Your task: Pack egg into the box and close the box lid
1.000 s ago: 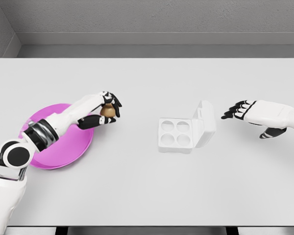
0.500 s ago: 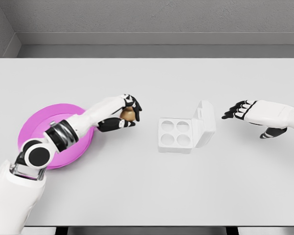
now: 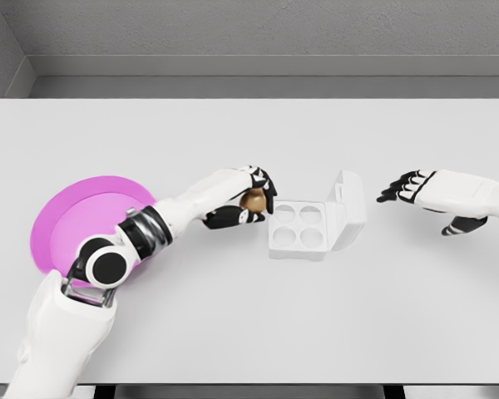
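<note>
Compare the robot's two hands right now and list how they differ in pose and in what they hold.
The left hand is curled around the brown egg; the right hand holds nothing, its fingers relaxed and extended. The left hand sits at the left edge of the open white four-cup egg box; the right hand hangs apart from it, to the right of the raised lid. Both are white with black fingers and are over the white table.

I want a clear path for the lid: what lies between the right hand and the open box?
Nothing: in the head view only bare table separates the right hand from the box and its raised lid.
</note>
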`<state>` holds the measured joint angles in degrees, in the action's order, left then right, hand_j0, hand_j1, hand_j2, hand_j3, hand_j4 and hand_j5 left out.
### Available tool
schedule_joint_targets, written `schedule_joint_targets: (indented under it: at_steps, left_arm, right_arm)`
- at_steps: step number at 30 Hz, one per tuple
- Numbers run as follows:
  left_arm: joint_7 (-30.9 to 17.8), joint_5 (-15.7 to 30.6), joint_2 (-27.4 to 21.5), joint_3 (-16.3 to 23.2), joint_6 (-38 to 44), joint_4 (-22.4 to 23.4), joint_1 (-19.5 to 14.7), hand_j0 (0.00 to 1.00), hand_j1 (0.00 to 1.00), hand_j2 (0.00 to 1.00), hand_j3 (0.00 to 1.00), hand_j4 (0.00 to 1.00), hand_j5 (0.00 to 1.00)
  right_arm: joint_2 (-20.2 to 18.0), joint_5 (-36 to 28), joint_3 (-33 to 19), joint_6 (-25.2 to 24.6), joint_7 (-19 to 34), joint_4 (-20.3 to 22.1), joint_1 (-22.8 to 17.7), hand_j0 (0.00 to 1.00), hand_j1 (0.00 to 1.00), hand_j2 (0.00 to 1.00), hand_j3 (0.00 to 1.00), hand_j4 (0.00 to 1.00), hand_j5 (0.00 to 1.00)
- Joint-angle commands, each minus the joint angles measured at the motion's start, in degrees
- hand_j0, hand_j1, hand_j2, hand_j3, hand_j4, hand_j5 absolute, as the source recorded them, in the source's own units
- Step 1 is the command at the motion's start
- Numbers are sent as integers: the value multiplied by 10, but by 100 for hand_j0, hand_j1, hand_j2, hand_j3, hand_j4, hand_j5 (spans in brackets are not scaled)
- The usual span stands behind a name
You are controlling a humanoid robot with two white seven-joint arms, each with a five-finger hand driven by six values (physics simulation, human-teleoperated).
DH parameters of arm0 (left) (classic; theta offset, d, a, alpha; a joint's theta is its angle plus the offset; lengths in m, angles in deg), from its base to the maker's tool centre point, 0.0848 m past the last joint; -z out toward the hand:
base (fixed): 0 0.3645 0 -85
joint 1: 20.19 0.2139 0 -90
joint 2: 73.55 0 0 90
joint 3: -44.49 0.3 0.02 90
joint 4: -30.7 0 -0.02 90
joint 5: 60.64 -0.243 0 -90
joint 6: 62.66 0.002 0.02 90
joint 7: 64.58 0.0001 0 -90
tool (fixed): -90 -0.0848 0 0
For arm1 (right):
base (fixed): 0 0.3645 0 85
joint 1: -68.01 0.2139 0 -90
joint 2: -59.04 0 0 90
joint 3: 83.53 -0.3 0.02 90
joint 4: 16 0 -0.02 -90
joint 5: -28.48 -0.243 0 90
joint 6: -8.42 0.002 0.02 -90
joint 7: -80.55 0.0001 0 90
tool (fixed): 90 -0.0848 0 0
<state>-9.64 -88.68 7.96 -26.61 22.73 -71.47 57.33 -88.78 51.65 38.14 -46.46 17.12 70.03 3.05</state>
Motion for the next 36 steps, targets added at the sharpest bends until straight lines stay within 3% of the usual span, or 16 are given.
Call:
schedule_joint_targets:
  at_steps: [1, 16, 29, 36]
  left_arm:
    - [1, -8, 12, 7, 1, 6, 0, 28, 28, 28, 28, 28, 28]
    - [1, -74, 84, 37, -1, 68, -23, 28, 28, 28, 28, 28, 28]
    - [1, -74, 85, 54, -1, 125, -52, 32, 32, 32, 32, 32, 32]
    - [1, -78, 85, 54, -4, 124, -52, 51, 51, 51, 51, 51, 51]
  right_arm:
    - [-1, -3, 0, -1, 0, 0, 0, 100, 100, 100, 100, 100, 100]
    - [0, -3, -1, -1, 0, 1, 0, 100, 100, 100, 100, 100, 100]
    - [0, -3, 0, -1, 0, 2, 0, 100, 100, 100, 100, 100, 100]
    - [0, -3, 0, -1, 0, 2, 0, 100, 100, 100, 100, 100, 100]
